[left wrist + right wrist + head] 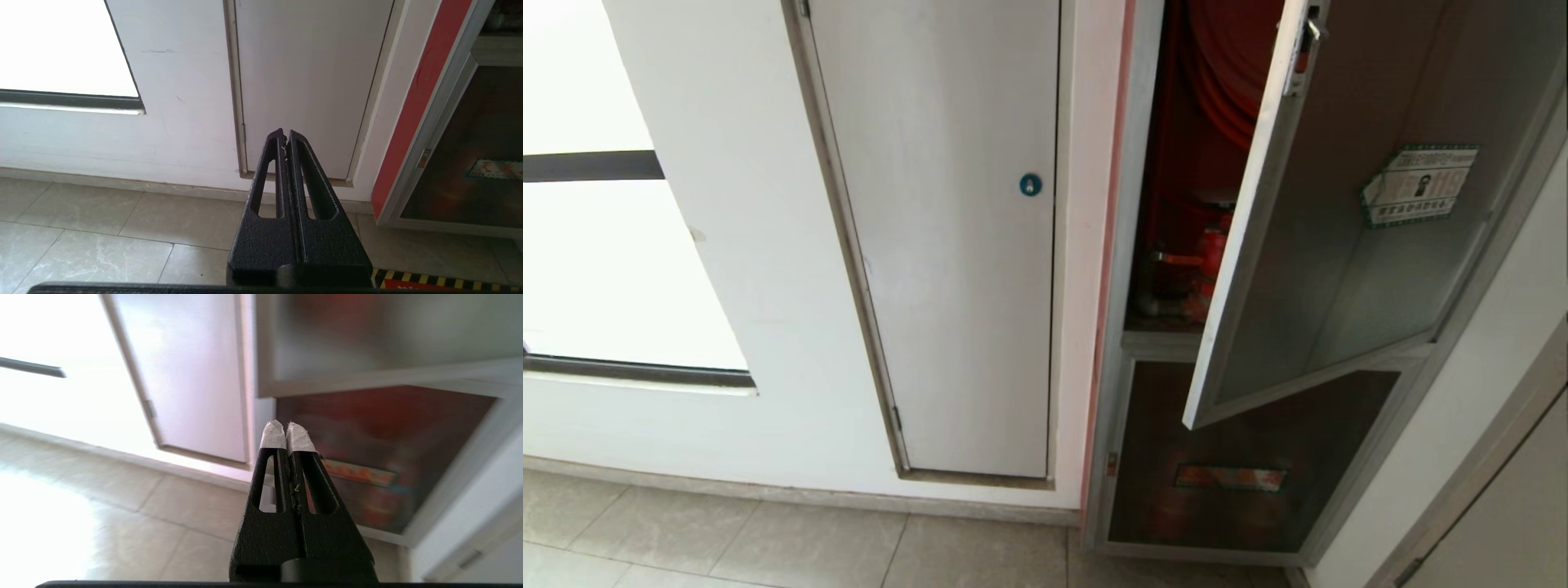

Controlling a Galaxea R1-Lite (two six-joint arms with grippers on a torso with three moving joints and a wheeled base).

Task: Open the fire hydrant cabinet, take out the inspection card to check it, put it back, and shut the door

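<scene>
The fire hydrant cabinet (1115, 269) stands at the right of the head view, its aluminium frame round a red interior with a red valve (1209, 253) and a red hose reel (1233, 65). Its door (1339, 269), tinted glass with a green-and-white sticker (1421, 186), hangs partly ajar, swung out toward me. The inspection card is hidden. My right gripper (286, 430), with white-taped tips, is shut and empty, low before the cabinet's lower glass panel (384, 433). My left gripper (284, 136) is shut and empty, parked low facing the white door. Neither arm shows in the head view.
A white panel door (947, 245) with a round blue lock (1030, 184) is left of the cabinet. A bright window (605, 269) lies further left. The lower dark panel (1233, 457) carries an orange label (1230, 478). Tiled floor (768, 539) runs along the wall; a white wall (1486, 392) closes the right.
</scene>
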